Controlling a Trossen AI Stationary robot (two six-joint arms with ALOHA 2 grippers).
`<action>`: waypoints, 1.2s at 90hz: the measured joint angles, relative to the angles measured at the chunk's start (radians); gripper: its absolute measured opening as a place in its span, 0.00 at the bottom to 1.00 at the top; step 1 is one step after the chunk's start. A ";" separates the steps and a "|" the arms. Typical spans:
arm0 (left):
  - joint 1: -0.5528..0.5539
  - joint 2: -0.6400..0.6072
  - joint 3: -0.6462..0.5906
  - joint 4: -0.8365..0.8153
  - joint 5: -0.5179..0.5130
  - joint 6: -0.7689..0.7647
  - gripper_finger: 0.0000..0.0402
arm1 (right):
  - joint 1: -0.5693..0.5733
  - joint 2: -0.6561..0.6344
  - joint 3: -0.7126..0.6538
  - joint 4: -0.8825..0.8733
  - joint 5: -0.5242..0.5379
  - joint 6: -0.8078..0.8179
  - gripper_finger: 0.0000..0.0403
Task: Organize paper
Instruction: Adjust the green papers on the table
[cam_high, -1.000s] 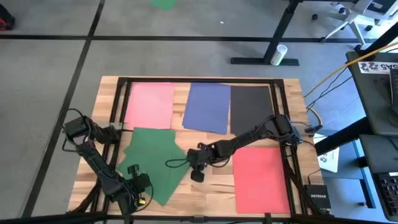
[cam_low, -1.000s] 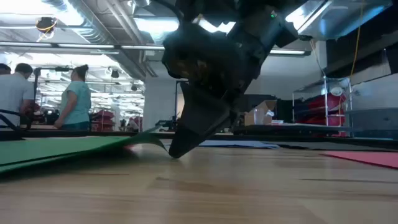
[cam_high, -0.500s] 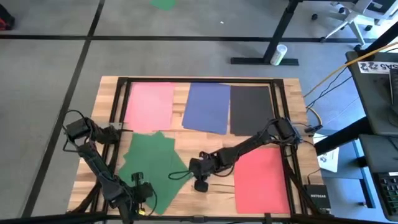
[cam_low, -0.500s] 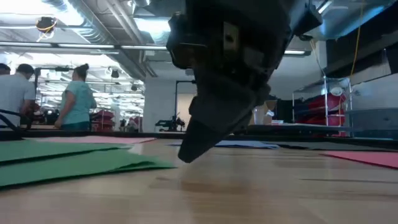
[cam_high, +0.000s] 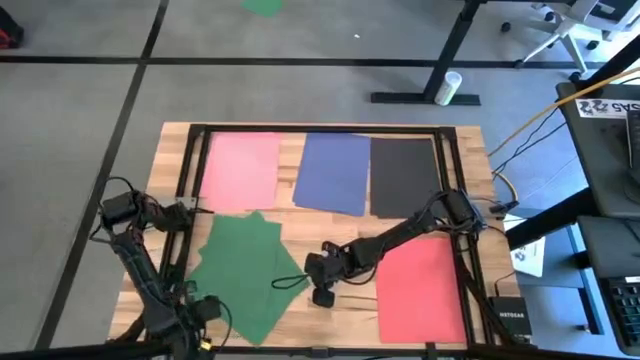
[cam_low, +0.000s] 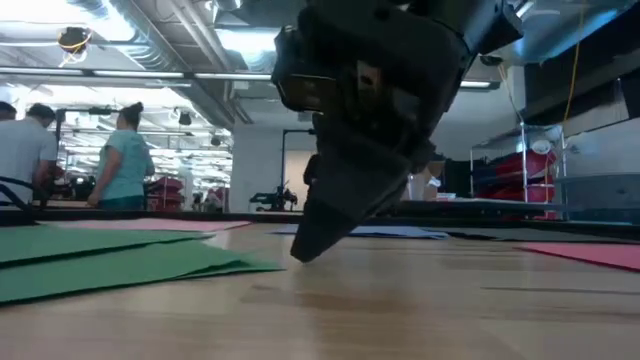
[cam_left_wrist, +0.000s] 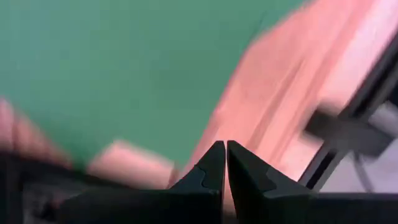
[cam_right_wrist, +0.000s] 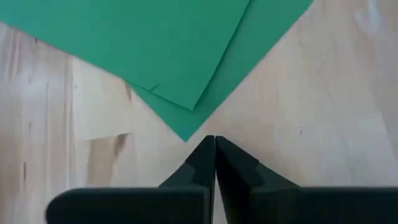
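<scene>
Change, green sheets: we see the green paper (cam_high: 243, 275) lying flat on the counter (cam_high: 330, 315), where 1.0 s ago 1 corner was lifted off the wood at the right gripper's tip.
Change, right gripper: the right gripper (cam_high: 320, 296) has slid toward 6 o'clock and now sits just beside the pile's 3 o'clock corner, apart from it; its fingers are closed on nothing, tips meeting.
Change, left gripper: the left gripper (cam_high: 204, 312) has withdrawn toward 7 o'clock, to the counter's near edge at the pile's 7 o'clock corner; its fingers are nearly touching and hold nothing.
Meaning for the task: we judge the green pile released but not squared; its 2 visible sheets are fanned, corners offset, as the right wrist view (cam_right_wrist: 155, 43) shows.
Green pile, location: 7 o'clock part of the counter.
Green pile, long axis: roughly 11 o'clock to 5 o'clock, skewed against the counter's edges.
Other sheets, location: pink paper (cam_high: 241, 168), blue paper (cam_high: 335, 172) and black paper (cam_high: 401, 177) in a row at 12 o'clock; red paper (cam_high: 420, 288) at 5 o'clock.
Other sheets, long axis: near 12 o'clock to 6 o'clock, close to square with the counter.
</scene>
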 joint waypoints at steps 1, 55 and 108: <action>-0.004 0.000 -0.004 -0.001 0.010 -0.008 0.00 | 0.000 0.000 0.000 0.000 0.002 -0.002 0.00; -0.020 0.001 -0.142 0.174 0.110 -0.100 0.00 | -0.004 -0.003 0.002 -0.054 0.058 -0.028 0.00; 0.105 0.010 -0.163 0.289 0.083 0.087 0.00 | -0.003 -0.003 0.002 -0.053 0.058 -0.043 0.00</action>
